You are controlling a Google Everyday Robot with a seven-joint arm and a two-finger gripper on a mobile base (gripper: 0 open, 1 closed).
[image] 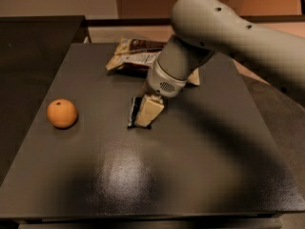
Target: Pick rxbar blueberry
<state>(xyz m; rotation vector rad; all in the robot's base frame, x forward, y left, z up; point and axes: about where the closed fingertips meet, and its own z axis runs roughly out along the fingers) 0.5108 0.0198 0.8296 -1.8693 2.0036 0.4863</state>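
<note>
The rxbar blueberry (134, 113) is a small dark flat bar lying on the dark table (200, 156), a little left of its middle. My gripper (146, 112) hangs from the big grey arm (224, 32) and reaches down right at the bar. Its cream tip covers the bar's right side. Only the bar's left edge and near end show.
A crinkled cream-and-brown snack bag (136, 54) lies at the back of the table, partly behind the arm. An orange (62, 113) sits at the left. A dark counter (33, 37) stands beyond the left edge.
</note>
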